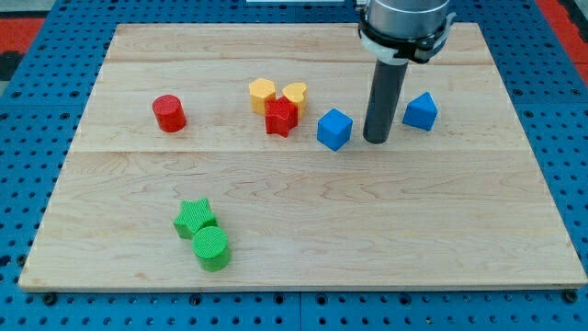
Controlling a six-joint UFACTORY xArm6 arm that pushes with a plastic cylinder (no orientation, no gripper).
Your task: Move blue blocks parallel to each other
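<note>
Blue cube [334, 129] and blue triangular block [420, 111] flank my tip [376, 140], which touches neither.

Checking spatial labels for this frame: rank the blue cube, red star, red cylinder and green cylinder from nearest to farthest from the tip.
From my tip:
1. blue cube, just left
2. red star, farther left
3. red cylinder, far left
4. green cylinder, bottom left

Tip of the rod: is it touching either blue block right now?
No, my tip stands in the gap between the blue cube and the blue triangular block, with bare board showing on both sides.
</note>
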